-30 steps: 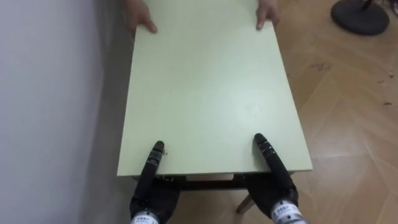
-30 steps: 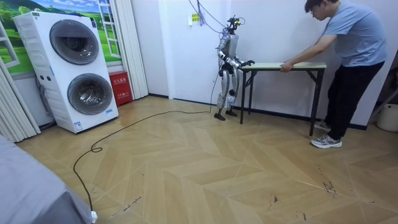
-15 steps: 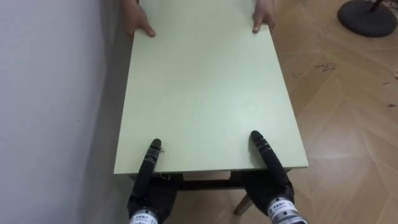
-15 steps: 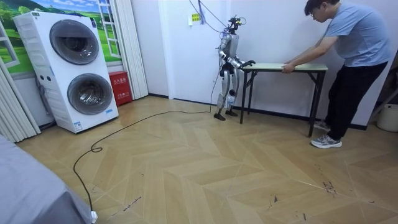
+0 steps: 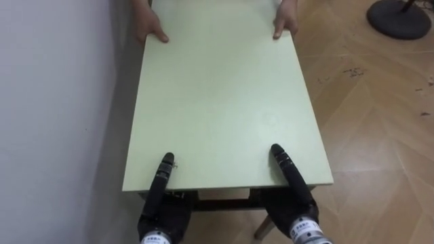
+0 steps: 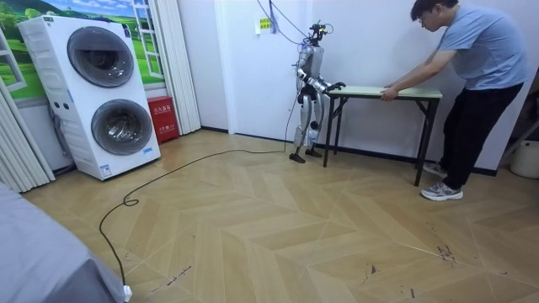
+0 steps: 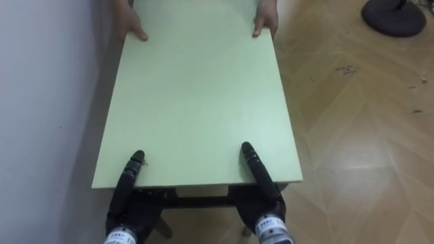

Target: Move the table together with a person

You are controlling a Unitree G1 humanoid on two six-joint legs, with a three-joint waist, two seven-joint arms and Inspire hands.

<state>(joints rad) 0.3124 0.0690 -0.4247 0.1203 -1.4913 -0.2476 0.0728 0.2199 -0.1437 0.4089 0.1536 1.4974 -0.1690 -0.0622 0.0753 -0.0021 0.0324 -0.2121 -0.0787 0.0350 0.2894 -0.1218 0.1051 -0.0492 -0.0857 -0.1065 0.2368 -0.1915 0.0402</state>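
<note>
1. the table [image 5: 224, 102], with a pale green top and a dark frame, stands lengthwise before the robot. its long left side runs just beside a white wall [image 5: 54, 102].
2. the left hand [image 5: 165, 213] grips the near short edge of the table towards its left corner. one dark digit lies flat on the top and the rest of the hand sits below the edge.
3. the right hand [image 5: 293, 207] clasps the same edge near the right corner in the same way, one digit on top and the palm beneath.
4. further along the table a person's hands [image 5: 149, 27] hold the two long sides, fingers on the tabletop.
5. in the room view the robot stands upright at the end of the table on the room view's left. the person [image 6: 472, 76] leans forward at the other end, arms stretched to the top.
6. the wooden herringbone floor [image 5: 380, 122] lies to the right of the table, with a round dark stand base [image 5: 397, 17] on it at the far right.
7. a stacked washer and dryer [image 6: 101, 93] stand well apart, on the room view's left.
</note>
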